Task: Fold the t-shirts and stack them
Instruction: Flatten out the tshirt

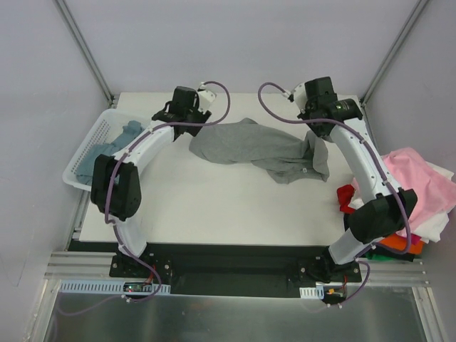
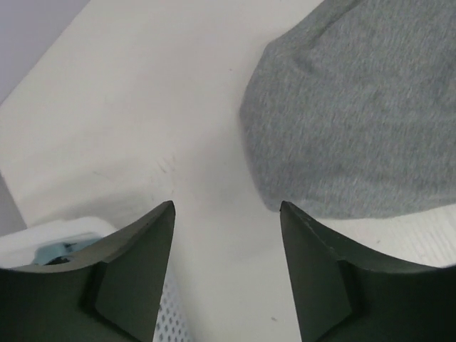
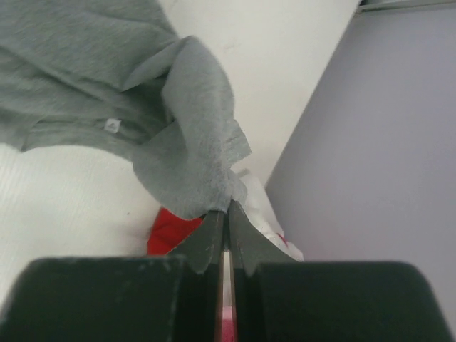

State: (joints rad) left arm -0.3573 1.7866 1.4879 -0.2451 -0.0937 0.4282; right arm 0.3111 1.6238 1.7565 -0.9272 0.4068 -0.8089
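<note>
A light heather-grey t-shirt lies crumpled across the far middle of the white table. My right gripper is shut on an edge of this shirt and holds that corner up at the far right. My left gripper is open and empty, just left of the shirt's rounded left edge; in the top view it sits just left of centre. A dusty blue-teal t-shirt lies in the white basket. Pink, white, orange and red t-shirts are piled at the right edge.
The white slatted basket stands at the table's left edge and shows under my left fingers. The pile of shirts hangs off the table's right side beside the right arm. Grey walls close in the back and the right.
</note>
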